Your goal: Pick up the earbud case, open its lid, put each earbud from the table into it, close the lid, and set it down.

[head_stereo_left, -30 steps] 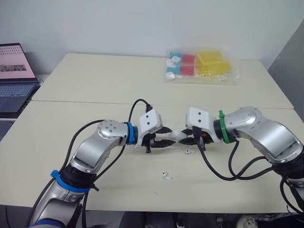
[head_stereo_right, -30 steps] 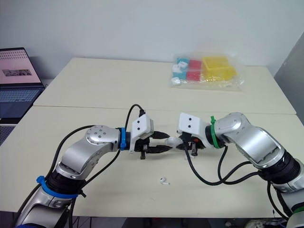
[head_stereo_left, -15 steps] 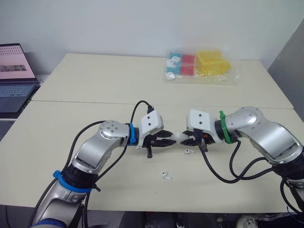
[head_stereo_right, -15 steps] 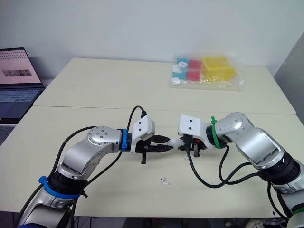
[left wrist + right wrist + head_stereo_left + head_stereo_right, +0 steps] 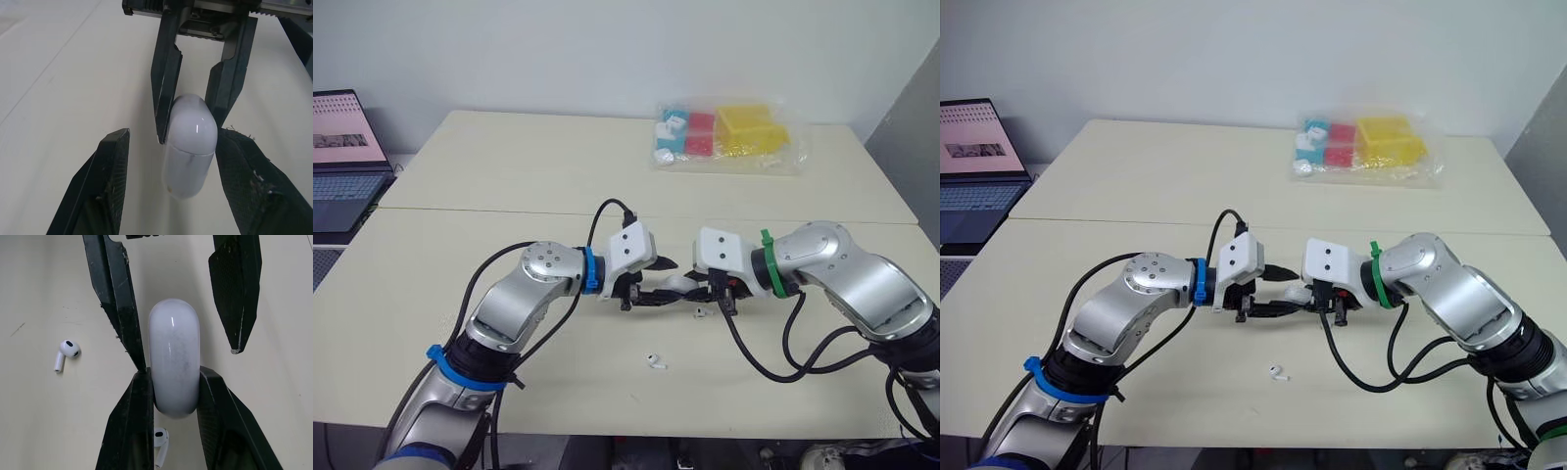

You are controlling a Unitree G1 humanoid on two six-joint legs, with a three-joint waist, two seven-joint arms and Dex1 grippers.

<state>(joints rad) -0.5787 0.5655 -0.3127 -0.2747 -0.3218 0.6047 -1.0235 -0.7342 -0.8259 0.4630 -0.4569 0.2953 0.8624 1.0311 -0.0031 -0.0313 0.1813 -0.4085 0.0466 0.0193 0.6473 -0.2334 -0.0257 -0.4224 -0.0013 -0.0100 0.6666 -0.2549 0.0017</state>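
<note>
**Fig.** Right-arm hold of the earbud case (image 5: 679, 282), at mid-table (image 5: 489, 176), lid closed.

**(a) Right arm.** The right gripper (image 5: 702, 286) lay at 3 o'clock of the case, pointing to 9. Its fingers (image 5: 128, 426) were clenched on the case's two long sides. Most of the case stuck out past the tips.

**(b) Left arm.** The left gripper (image 5: 658, 279) lay at 9 o'clock of the case, pointing to 3. It was released, w/ fingers (image 5: 111, 188) part open, one on each side of the case's free end. One finger stood clearly apart from the case. The other was close beside it, and contact there could not be told.

**(c) Earbuds.** Both lay on the table, outside the case.
- The first earbud (image 5: 701, 312) was at 5 o'clock of the case, just under the right gripper. In the right wrist view it was partly hidden behind that gripper's fingers.
- The second earbud (image 5: 655, 361) was at approx. 7 o'clock, nearer the table's front edge and apart from both grippers.

**(d) Background.** A plastic bag (image 5: 729, 137) of coloured boxes sat at 1 o'clock, near the table's far edge. A laptop (image 5: 342, 157), open w/ screen lit, stood at 10 o'clock, off the table's side.
</note>
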